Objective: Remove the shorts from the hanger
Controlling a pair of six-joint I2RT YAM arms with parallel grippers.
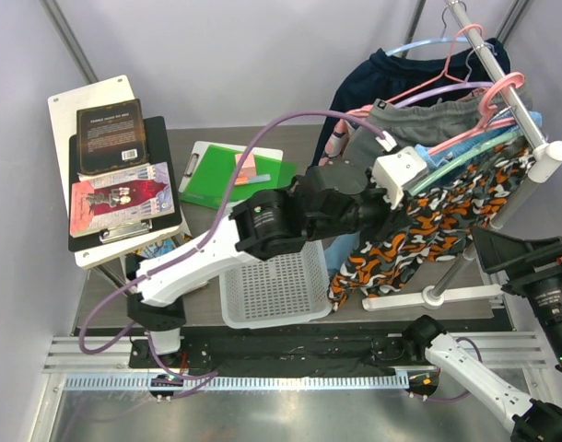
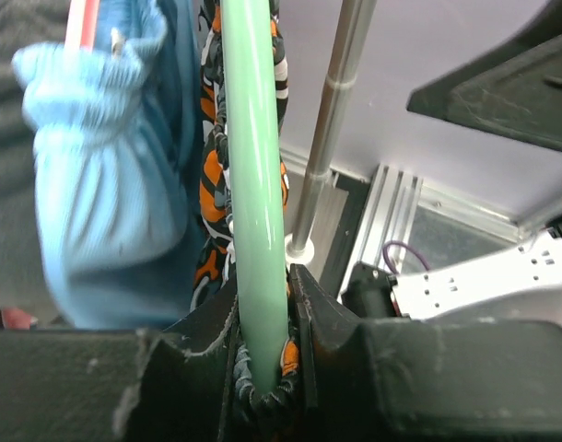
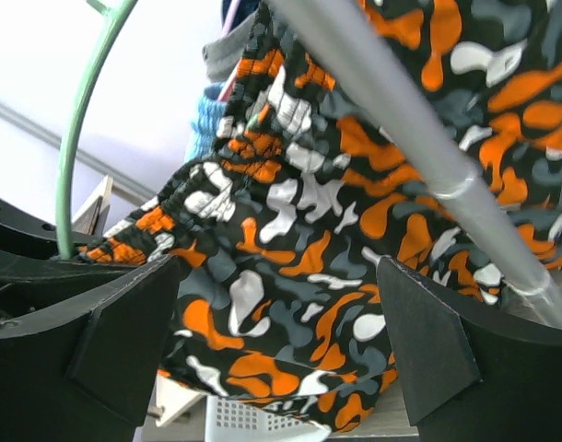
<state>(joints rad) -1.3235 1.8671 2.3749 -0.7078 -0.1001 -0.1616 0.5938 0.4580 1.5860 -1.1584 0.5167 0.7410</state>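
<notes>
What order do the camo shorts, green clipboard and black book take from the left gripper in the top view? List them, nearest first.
From the left gripper:
1. Camo shorts: right at the gripper, which is shut on their green hanger.
2. Green clipboard: to the left, mid-table.
3. Black book: far left, on top of the stack.

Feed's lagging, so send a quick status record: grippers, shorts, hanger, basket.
left gripper: shut on hanger, camo shorts waistband caught too
right gripper: open, facing camo shorts, not gripping
hanger: green, inside camo waistband
camo shorts: hanging at rail
blue shorts: hanging beside camo pair
basket: white, below shorts' hem
</notes>
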